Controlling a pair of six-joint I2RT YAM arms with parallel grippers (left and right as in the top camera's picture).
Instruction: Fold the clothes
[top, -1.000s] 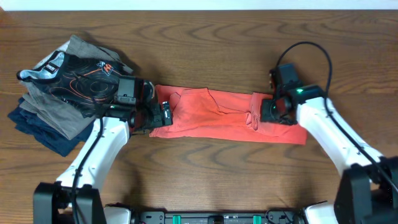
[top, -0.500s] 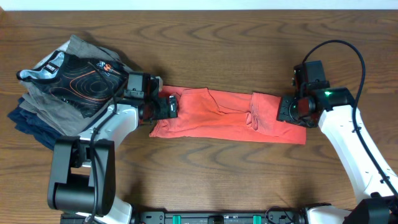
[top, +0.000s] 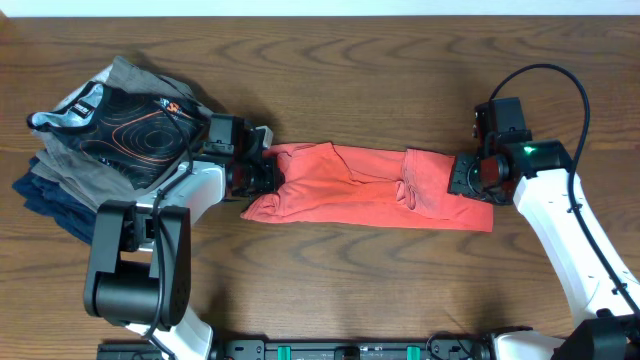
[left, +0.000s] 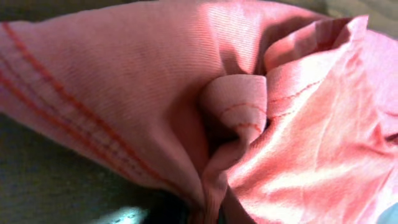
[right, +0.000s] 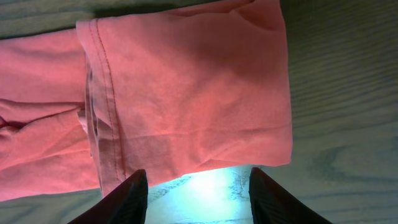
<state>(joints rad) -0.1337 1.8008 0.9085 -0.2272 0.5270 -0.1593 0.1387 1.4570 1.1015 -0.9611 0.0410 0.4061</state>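
Left arm (top: 198, 190): white shell link, black joint housings, and a large black motor block toward 7 o'clock in the overhead view.
Right arm (top: 560, 225): white shell and a black wrist module with a green indicator light (top: 527, 152). A black cable (top: 541, 67) arches toward 2 o'clock.
Right gripper (right: 198, 172): two matte black tapered fingers (right: 127, 199).

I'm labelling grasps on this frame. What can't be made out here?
Left gripper, open or shut: overhead, hidden under its own wrist; only the left wrist view shows it, pinching shirt cloth.
Shirt's print: folded out of sight in every view.
Pile beneath the black garment: overhead, mostly covered.
Right gripper: whether its fingers touch the table, unclear from the right wrist view.
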